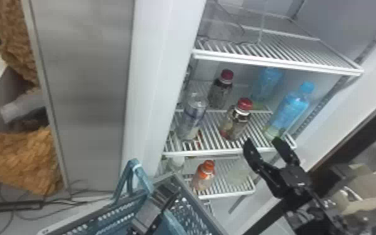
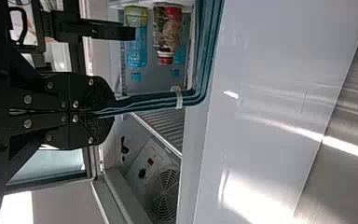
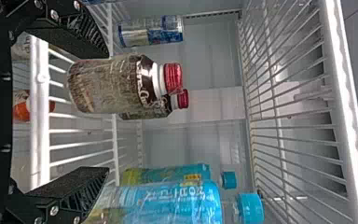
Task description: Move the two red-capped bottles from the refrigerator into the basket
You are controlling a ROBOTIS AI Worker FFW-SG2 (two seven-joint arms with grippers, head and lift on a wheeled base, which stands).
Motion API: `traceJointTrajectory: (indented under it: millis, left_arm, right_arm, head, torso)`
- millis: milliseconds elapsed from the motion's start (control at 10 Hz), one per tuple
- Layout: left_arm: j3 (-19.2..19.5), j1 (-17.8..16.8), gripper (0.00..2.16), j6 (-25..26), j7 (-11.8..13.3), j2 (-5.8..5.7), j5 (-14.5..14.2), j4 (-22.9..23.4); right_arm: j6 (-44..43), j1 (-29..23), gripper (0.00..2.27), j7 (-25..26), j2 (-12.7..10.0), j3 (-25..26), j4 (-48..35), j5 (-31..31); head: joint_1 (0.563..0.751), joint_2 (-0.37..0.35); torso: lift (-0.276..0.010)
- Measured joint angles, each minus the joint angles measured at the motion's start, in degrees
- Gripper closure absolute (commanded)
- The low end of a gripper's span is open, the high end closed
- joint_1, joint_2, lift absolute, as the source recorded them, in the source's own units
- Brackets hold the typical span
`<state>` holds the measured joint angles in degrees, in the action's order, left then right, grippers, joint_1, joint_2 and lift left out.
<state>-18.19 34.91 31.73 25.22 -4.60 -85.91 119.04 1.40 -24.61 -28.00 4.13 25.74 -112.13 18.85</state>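
Note:
Two red-capped bottles stand on the middle refrigerator shelf: a front bottle (image 1: 235,122) and a rear bottle (image 1: 220,90). My right gripper (image 1: 263,142) is open and empty at the shelf's front edge, right of the front bottle. In the right wrist view the front red-capped bottle (image 3: 107,86) lies beyond the spread fingers of my right gripper (image 3: 100,109), nearer one finger. The blue basket (image 1: 196,215) is below the shelves, with my left arm over it. In the left wrist view my left gripper (image 2: 93,112) is shut on the basket handle (image 2: 154,101).
Blue-capped bottles (image 1: 287,115) stand right of the red-capped ones, and a silver-and-blue can (image 1: 193,117) stands left. An orange-capped bottle (image 1: 204,175) is on the lower shelf. The upper shelf's edge (image 1: 274,62) runs above.

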Motion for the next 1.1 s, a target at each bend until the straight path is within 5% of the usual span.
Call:
traceJointTrajectory:
  millis: [1100]
  left_arm:
    - [0.4,0.5,1.2,0.4,-0.1,0.12,0.0,0.0]
  right_arm:
    - [4.9,12.5,0.15,2.3,3.2,-6.1,7.8,-3.6]
  head:
    - [0.695,-0.35]
  torso:
    - [0.0]
